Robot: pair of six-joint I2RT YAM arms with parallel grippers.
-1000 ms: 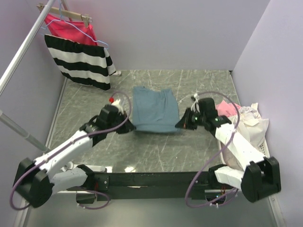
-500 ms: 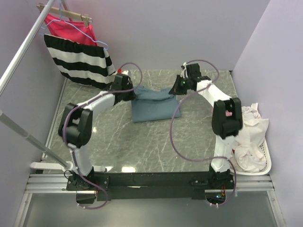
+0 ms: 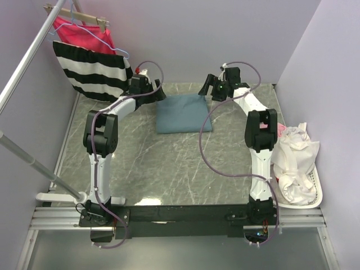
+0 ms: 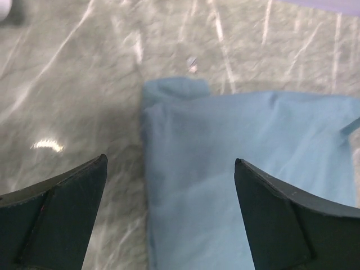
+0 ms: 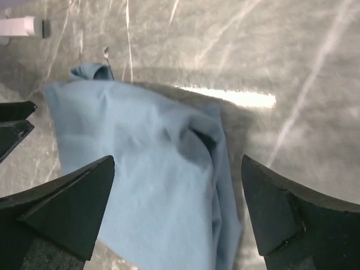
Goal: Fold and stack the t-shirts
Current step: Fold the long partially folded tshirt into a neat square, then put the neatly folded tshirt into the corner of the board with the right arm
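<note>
Fingers (image 4: 62,214) on our left gripper (image 4: 170,169) and right gripper (image 5: 178,163) stand apart; pulling away low could snag the t-shirt (image 3: 183,112).

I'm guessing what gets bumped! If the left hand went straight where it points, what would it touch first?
Probably the folded slate-blue t-shirt, near its corner edge. The open left hand points down at it, though depth is hard to judge.

Folded t-shirt (image 3: 183,113) lies flat on the desk (image 3: 169,169), centred near the far edge. Left gripper (image 3: 153,91) at its far-left corner, right gripper (image 3: 208,90) at its far-right corner. Basket (image 3: 316,194) at the desk's right edge toward the near corner, clothes heap (image 3: 292,157) in it. Hanging garments (image 3: 93,62) over the far-left corner.
</note>
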